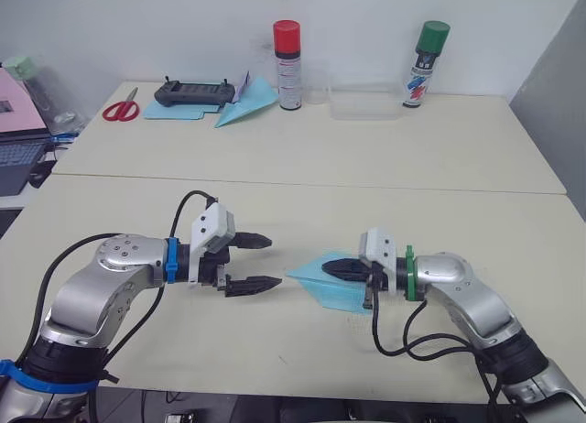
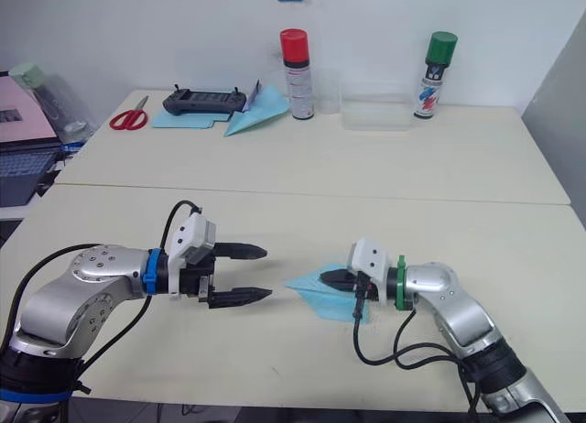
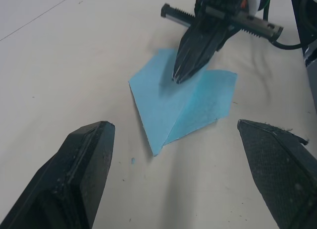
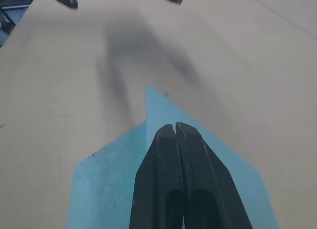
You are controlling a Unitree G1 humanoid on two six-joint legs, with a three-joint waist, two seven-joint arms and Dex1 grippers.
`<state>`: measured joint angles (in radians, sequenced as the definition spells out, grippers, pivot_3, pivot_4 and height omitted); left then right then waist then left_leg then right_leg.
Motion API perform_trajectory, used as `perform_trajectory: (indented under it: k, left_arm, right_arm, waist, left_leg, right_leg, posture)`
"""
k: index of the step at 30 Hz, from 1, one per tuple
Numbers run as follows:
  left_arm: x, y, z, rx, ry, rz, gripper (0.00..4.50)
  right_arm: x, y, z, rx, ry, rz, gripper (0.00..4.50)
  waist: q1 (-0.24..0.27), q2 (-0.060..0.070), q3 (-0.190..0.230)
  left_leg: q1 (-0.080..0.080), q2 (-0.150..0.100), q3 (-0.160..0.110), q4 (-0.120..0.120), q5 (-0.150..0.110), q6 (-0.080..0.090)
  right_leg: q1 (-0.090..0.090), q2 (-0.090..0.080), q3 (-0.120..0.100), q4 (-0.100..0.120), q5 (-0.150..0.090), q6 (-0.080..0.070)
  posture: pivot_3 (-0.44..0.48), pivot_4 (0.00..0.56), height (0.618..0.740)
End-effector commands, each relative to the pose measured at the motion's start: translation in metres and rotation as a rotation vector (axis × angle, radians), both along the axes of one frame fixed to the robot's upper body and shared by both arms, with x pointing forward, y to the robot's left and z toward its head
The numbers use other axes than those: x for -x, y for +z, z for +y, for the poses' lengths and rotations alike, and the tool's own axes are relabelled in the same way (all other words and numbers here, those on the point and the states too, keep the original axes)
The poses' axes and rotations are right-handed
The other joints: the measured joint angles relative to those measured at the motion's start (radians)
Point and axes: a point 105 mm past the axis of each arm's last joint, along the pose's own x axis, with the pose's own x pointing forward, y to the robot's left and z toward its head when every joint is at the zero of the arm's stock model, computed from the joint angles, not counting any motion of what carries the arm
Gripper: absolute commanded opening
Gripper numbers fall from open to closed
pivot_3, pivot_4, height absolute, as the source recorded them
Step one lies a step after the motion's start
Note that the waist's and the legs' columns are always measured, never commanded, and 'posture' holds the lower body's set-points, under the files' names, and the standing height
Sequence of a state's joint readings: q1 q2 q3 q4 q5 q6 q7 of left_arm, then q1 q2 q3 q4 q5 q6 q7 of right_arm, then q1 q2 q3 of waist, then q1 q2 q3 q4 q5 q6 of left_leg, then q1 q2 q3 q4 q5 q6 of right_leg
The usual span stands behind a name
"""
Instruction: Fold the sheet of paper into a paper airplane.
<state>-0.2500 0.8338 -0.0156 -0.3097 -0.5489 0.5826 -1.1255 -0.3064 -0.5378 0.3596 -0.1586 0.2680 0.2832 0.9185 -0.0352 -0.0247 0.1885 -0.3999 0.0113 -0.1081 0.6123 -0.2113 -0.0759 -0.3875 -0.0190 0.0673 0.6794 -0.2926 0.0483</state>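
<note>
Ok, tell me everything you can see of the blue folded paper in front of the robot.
The paper airplane is thin light-blue paper folded into a flat pointed wedge, with a centre crease and layered flaps. It lies on the cream table, its tip pointing toward the left gripper, which is open and apart from it. The right gripper, fingers shut together, presses down on its middle.

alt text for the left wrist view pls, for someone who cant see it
The right claw, fingers shut together, presses its tips down on a folded light-blue paper airplane lying flat on a pale table. In the foreground, the left claw's two black fingers stand wide open, short of the paper's pointed nose.
</note>
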Motion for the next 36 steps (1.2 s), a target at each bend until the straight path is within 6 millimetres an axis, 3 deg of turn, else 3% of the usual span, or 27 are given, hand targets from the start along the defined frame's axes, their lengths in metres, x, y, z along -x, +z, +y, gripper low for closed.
perform_trajectory:
  k: [1,8,12,16,19,31,36]
  left_arm:
    - [0.003,0.006,-0.007,-0.008,-0.039,-0.034,4.35]
    - [0.008,0.001,-0.012,-0.005,-0.058,-0.018,4.35]
    - [0.018,-0.012,-0.03,0.014,-0.104,-0.005,4.35]
    - [0.013,-0.027,-0.049,0.044,-0.08,-0.019,4.35]
    - [0.01,-0.036,-0.053,0.043,-0.07,-0.017,3.8]
    - [0.003,-0.058,-0.06,0.039,-0.018,0.011,0.05]
    - [0.001,-0.081,-0.054,-0.084,0.009,0.043,0.05]
  right_arm:
    - [0.009,-0.003,0.002,0.02,0.042,0.005,0.04]
    - [0.022,-0.01,0.0,0.056,0.09,0.022,0.04]
    - [0.02,-0.019,-0.004,0.083,0.082,0.024,0.04]
    - [0.016,-0.028,-0.007,0.114,0.063,0.024,0.04]
    - [0.018,-0.032,-0.009,0.14,0.069,0.015,0.0]
    - [0.017,-0.033,-0.015,0.135,0.03,0.025,0.0]
    - [0.017,-0.032,-0.015,0.132,0.024,0.021,0.0]
  waist:
    - [0.0,0.0,0.0]
    - [0.0,0.0,0.0]
    - [0.001,0.0,0.0]
    - [0.002,0.0,0.0]
    - [0.002,0.0,0.0]
    - [0.002,0.0,-0.001]
    - [0.002,0.0,-0.001]
  left_leg:
    - [0.0,0.0,0.0,0.0,0.0,0.0]
    - [0.001,0.001,0.0,0.0,0.0,0.0]
    - [0.001,0.001,0.0,0.0,0.0,0.0]
    - [0.001,0.001,0.0,0.001,0.0,0.0]
    - [0.002,0.001,0.0,0.001,0.0,0.0]
    - [0.003,0.001,0.0,0.001,0.0,0.0]
    - [0.003,0.0,-0.001,0.002,0.0,0.0]
  right_leg:
    - [0.0,0.0,0.0,0.0,0.0,0.001]
    - [0.0,0.001,0.0,0.001,-0.002,0.003]
    - [0.0,0.001,0.0,0.001,-0.002,0.003]
    - [0.001,0.001,0.0,0.001,-0.001,0.003]
    - [0.001,0.001,0.0,0.001,-0.001,0.003]
    - [0.003,0.001,0.0,0.001,-0.001,0.003]
    - [0.003,0.001,0.0,0.001,-0.001,0.003]
  posture:
    - [0.0,0.15,0.74]
    - [0.0,0.15,0.74]
    - [0.0,0.15,0.74]
    - [0.0,0.15,0.74]
    - [0.0,0.15,0.74]
    - [0.0,0.15,0.74]
    - [0.0,0.15,0.74]
